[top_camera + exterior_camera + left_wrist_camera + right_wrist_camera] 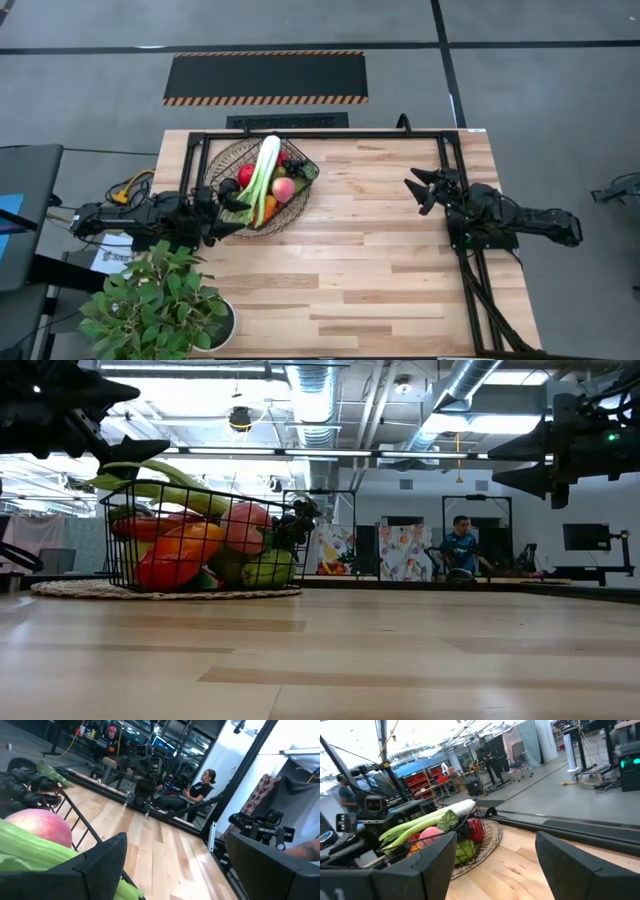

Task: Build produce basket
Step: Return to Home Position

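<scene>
- left gripper (236, 217): fingers spread wide, holding nothing, just beside the wire basket (220, 165).
- right gripper (419, 191): fingers wide apart, empty, well apart from the basket.
- basket sits on a woven mat (70, 589), filled with produce; the celery stalk (265, 170) lies across the top.

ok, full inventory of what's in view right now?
table: 1, light wood
basket: 1, dark wire, left half of the table
woven mat: 1, tan, under the basket
celery stalk: 1, green-white, lying across the top of the load
peach: 1, pink-yellow, in the basket beside the celery
apple: 1 seen, red, in the basket
pepper: 1, orange-red, low in the basket
pear: 1 seen, green, low in the basket
grapes: 1 bunch, dark, in the basket
potted plant: 1, green in a white pot, table corner by the left arm
striped mat: 1, black, on the floor beyond the table
people: several, one in a blue top, in the room behind
left gripper: open, beside the basket
right gripper: open, over the table's right half
</scene>
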`<action>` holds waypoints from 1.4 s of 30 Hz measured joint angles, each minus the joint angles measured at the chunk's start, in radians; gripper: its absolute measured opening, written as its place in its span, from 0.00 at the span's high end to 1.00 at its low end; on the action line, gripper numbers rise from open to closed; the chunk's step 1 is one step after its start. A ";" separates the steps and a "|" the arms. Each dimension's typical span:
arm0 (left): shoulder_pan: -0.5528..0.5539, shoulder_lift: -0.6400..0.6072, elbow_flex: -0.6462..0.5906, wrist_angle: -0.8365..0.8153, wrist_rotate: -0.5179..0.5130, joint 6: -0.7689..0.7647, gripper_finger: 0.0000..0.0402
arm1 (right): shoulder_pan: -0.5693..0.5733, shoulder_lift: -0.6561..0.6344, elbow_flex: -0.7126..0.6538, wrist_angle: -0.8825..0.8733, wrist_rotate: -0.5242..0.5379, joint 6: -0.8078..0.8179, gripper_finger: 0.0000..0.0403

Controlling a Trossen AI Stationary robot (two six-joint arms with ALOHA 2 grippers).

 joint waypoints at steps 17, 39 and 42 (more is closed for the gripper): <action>0.000 0.000 -0.001 -0.012 -0.009 0.072 0.19 | -0.010 0.000 -0.001 -0.004 0.001 0.001 0.28; 0.000 0.000 -0.002 -0.010 -0.010 0.072 0.19 | -0.010 0.000 -0.002 -0.006 0.003 0.002 0.28; 0.000 0.001 -0.002 -0.010 -0.010 0.072 0.19 | -0.010 0.000 -0.002 -0.005 0.003 0.002 0.28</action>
